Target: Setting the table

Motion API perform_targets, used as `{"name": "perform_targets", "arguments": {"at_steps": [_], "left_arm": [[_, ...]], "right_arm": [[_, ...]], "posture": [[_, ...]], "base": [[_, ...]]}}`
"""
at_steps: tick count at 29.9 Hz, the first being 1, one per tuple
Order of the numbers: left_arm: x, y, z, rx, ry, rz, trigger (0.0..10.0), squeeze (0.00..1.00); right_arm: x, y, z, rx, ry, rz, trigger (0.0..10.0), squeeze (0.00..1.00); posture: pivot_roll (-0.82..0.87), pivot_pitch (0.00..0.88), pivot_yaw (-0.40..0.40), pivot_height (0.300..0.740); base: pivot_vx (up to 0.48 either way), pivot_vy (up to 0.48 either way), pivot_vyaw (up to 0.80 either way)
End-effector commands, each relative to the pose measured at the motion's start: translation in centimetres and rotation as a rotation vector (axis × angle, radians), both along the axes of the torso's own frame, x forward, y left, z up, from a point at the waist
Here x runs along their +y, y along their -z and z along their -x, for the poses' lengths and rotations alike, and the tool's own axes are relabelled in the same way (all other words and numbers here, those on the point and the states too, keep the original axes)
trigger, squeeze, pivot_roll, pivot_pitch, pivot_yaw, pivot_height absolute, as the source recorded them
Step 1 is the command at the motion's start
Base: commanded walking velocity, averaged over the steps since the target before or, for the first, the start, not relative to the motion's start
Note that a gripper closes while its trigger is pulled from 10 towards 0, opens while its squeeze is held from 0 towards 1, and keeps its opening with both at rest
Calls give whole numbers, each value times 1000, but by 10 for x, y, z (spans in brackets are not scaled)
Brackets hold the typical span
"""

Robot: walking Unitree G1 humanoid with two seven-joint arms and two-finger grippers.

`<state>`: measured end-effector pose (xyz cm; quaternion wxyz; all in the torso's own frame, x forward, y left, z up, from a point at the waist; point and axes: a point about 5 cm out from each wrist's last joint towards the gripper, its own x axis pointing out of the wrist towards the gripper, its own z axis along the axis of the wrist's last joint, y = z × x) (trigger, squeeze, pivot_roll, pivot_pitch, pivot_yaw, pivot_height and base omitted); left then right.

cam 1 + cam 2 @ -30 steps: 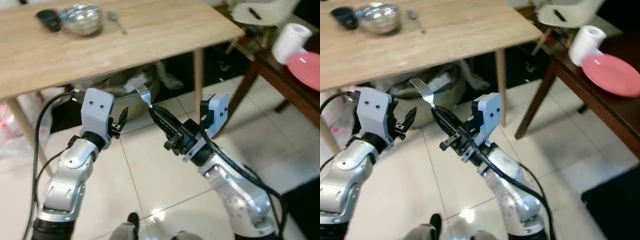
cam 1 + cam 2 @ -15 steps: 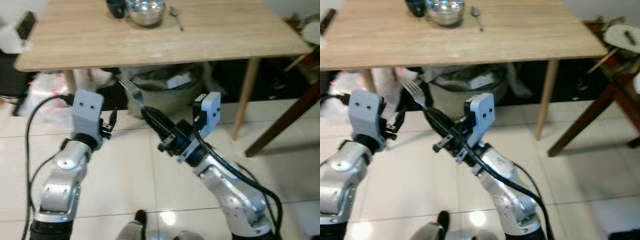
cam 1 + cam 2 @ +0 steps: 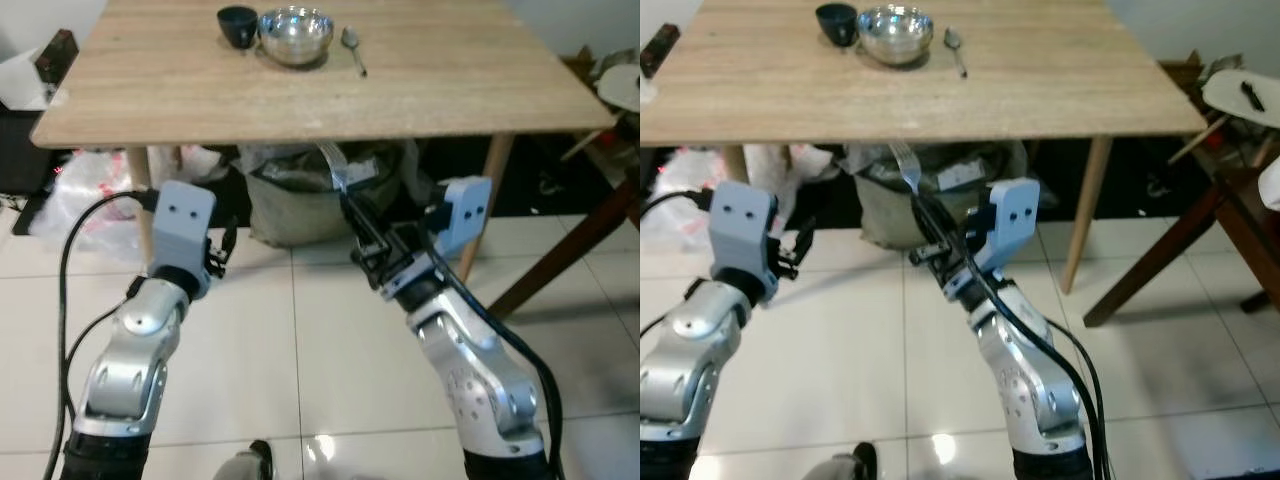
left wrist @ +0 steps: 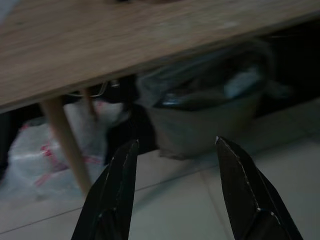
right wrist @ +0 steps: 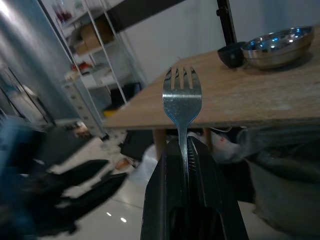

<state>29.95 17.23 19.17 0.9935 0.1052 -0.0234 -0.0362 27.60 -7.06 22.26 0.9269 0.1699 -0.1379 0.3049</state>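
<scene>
Standing before a light wooden counter (image 3: 420, 90), the robot holds both arms low, in front of the counter's near edge and above a white tiled floor (image 3: 300, 360). The right pincer (image 3: 925, 232) is closed on the handle of a metal fork (image 5: 182, 95); its two black fingers (image 5: 205, 165) press together around the stem, and the tines point up toward the counter's edge. In the head views the fork's head sits just below that edge, at about 12 o'clock from the right wrist.

The left pincer (image 4: 172, 150) hangs at roughly 9 o'clock from the right one, well apart from it, with its fingers (image 4: 112, 190) spread and nothing between them. Its wrist view looks under the counter, past a wooden leg (image 4: 65, 145), at a grey bin lined with a plastic bag (image 4: 210, 105) and a white bag (image 4: 30, 160) on the floor.

On the far part of the counter, at about 11 o'clock from the fork, stands a shiny steel bowl (image 3: 295, 33). A small dark cup (image 3: 237, 24) sits just beside it at its 9 o'clock, and a spoon (image 3: 353, 48) lies just beside it at its 3 o'clock, handle toward the robot. A dark wooden table leg (image 3: 570, 250) slants at 3 o'clock in the head views, with a pale chair (image 3: 1245, 95) beyond it.
</scene>
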Motion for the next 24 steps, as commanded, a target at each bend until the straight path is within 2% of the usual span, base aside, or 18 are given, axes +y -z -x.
{"name": "perform_targets", "arguments": {"at_steps": [1,8,17,23,24], "left_arm": [[-5,5,0,19,14,2,10000,0],[-5,5,0,15,14,2,10000,0],[-6,0,2,-34,37,-19,10000,0],[-2,-7,9,-84,63,-7,10000,0],[1,-10,17,-79,136,8,10000,0]], "right_arm": [[-5,5,-2,12,30,12,10000,0],[-6,5,-2,13,42,16,10000,0],[-15,6,-10,15,132,6,10000,0],[-21,12,-25,46,240,35,10000,0],[-24,18,-35,72,299,67,10000,0]], "posture": [[-77,99,55,740],[-78,99,53,740],[-76,99,55,740],[-77,99,57,740],[-66,99,56,740]], "base": [[424,0,0],[428,0,0],[432,0,0],[434,0,0],[439,0,0]]}}
